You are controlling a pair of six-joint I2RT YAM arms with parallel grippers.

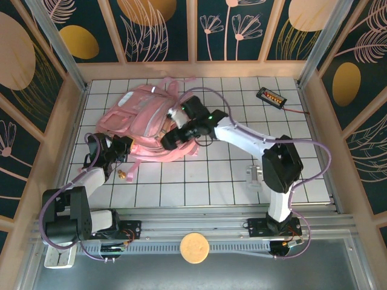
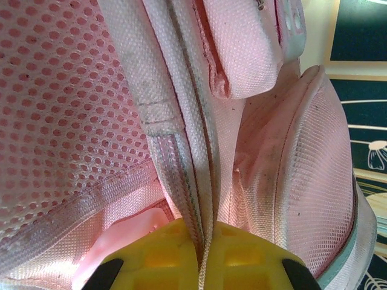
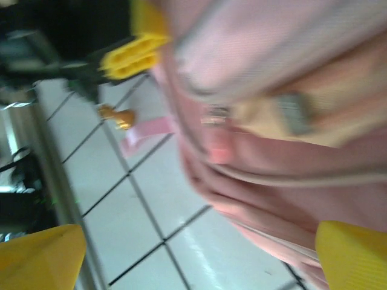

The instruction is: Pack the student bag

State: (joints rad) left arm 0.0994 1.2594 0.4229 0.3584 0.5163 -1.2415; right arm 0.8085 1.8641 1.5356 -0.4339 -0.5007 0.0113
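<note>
- Pink webbing of the student bag is pinched in the pressed-together left claw, at the bag's 7 o'clock edge.
- Spread wide, the right claw hangs at the bag's 5 o'clock edge.
- Bag lies toward 11 o'clock on the white tiled surface.

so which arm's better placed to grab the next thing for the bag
Right, probably: the right gripper hangs open and empty at the student bag, free to leave. The left gripper is shut on the bag's edging.
</note>
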